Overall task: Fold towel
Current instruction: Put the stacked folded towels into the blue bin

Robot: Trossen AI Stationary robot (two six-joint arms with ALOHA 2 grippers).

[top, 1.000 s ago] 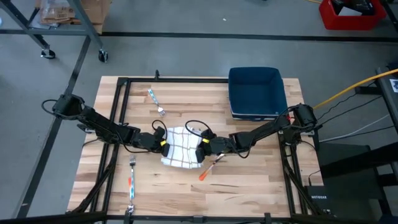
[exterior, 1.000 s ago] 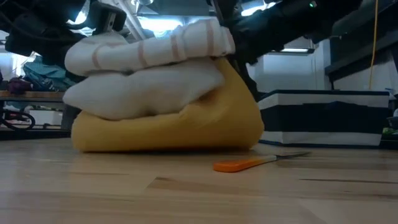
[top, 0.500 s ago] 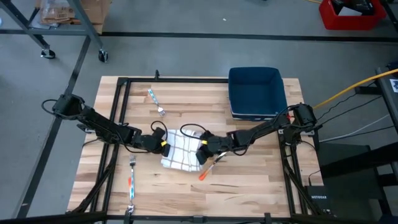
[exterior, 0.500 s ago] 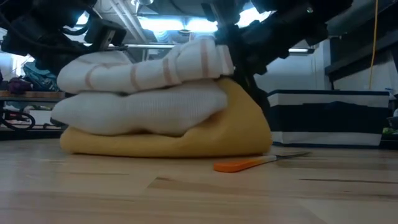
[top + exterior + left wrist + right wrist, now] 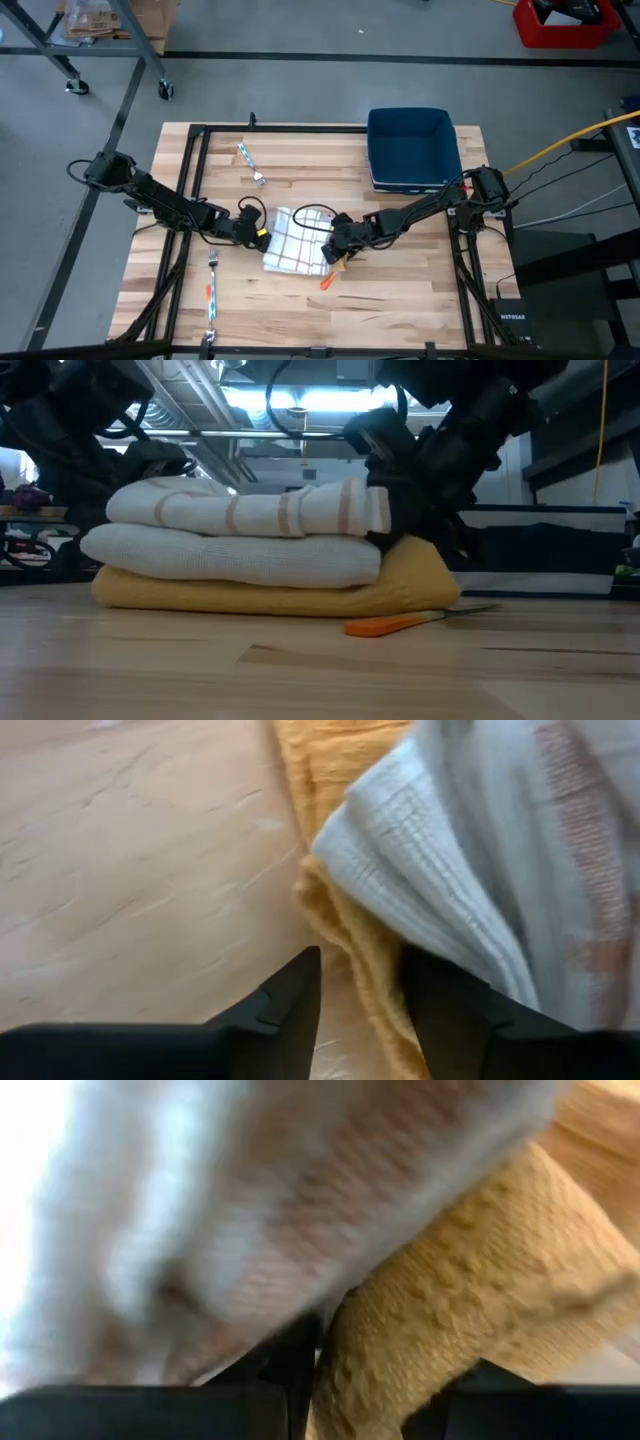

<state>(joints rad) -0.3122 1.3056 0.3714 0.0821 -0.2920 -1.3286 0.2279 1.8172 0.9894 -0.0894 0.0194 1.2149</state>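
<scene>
Between the two grippers lay the folded towel [image 5: 292, 252], below and to the left of the blue bin [image 5: 412, 150], long axis running arm to arm. Left gripper [image 5: 256, 232] stood open, gripping nothing, at one end; right gripper [image 5: 335, 250], equally near, pressed against the other, grip unclear.
</scene>
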